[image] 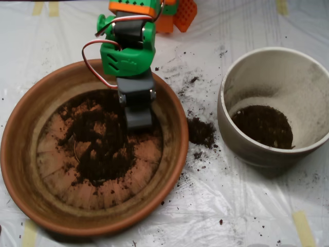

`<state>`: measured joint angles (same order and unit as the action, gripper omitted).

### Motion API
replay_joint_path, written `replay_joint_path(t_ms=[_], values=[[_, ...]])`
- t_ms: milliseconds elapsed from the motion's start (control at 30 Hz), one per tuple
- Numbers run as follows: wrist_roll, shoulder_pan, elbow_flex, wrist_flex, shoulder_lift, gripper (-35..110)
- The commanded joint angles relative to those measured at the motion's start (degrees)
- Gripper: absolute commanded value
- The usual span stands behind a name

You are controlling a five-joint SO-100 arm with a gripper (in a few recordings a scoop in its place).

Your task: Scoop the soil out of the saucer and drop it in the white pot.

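Over saucer (pixel 20 154) | gripper (pixel 139 121) jaw gap indiscernible | soil (pixel 100 149) dark, crumbly, patchy

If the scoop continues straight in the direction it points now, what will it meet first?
The scoop points down into the saucer, so it would most likely meet the soil heaped on the saucer's base first. Its tip looks very near or already at the soil; height is unclear from above.

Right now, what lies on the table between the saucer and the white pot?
In the overhead view, a small heap of spilled soil lies on the plastic sheet between the saucer and the pot, with loose crumbs scattered around it.
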<state>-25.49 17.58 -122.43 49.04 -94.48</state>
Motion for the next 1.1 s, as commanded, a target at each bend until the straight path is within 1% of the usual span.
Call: replay_joint_path(t_ms=[0, 233, 467, 667, 800, 1067], values=[[2.9, -1.1, -1.3, -2.6, -6.9, -1], [8.6, -5.5, -8.0, -10.0, -23.2, -1], [11.7, -7.6, -8.6, -9.6, -34.5, -1], [11.3, -8.0, -1.8, -5.8, -34.4, -1], [11.7, -8.8, 6.0, -1.7, -33.0, -1], [11.9, -14.7, 22.7, 7.4, -31.0, -1]])
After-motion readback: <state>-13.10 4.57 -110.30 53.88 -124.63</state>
